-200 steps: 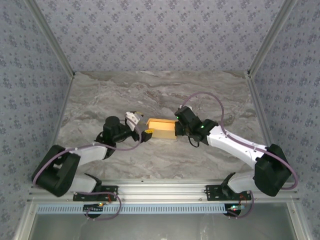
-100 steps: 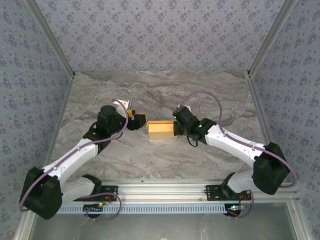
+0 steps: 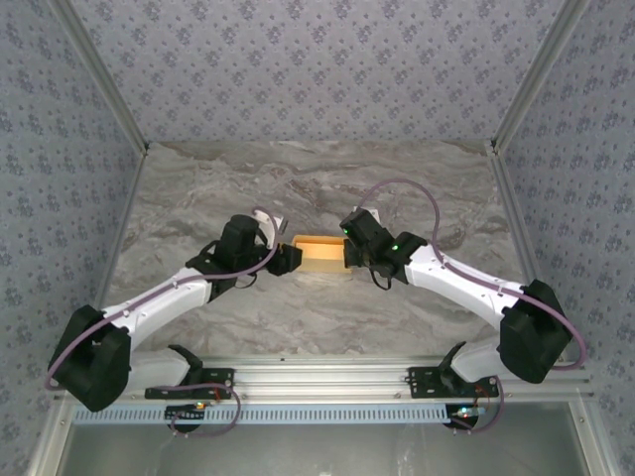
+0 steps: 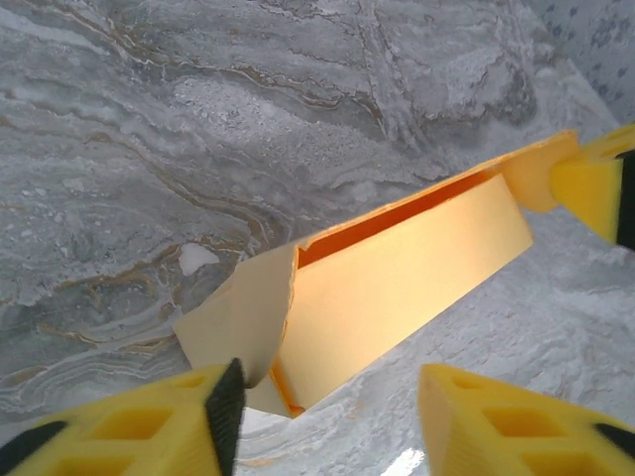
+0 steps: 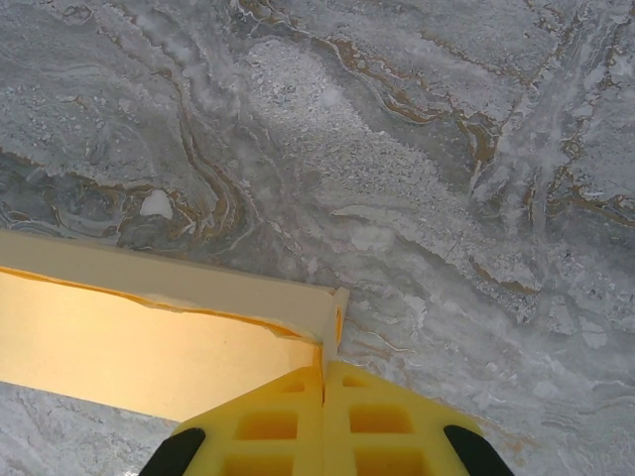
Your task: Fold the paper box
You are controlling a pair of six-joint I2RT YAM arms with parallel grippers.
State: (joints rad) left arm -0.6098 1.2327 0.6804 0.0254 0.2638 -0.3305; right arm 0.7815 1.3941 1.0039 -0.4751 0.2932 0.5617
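Note:
The paper box (image 3: 318,253) is a shallow yellow-orange card tray held up above the marble table (image 3: 298,188) between both arms. My right gripper (image 3: 346,254) holds its right end. In the right wrist view the gripper (image 5: 324,385) is shut on the thin end wall (image 5: 332,317). My left gripper (image 3: 288,257) is at the box's left end. In the left wrist view the gripper (image 4: 332,421) is open, with the box's near corner (image 4: 298,377) between the fingers. A loose pale end flap (image 4: 238,322) stands beside the left finger's pad (image 4: 226,407). The right gripper's yellow finger (image 4: 593,186) shows at the box's far end.
Patterned walls (image 3: 317,69) enclose the table at the back and both sides. A metal rail (image 3: 317,377) with the arm bases runs along the near edge. Bare marble lies beyond the box toward the back wall.
My left arm is still at the box's left end, and its jaws have narrowed. The right gripper has kept its hold, and the box has barely moved.

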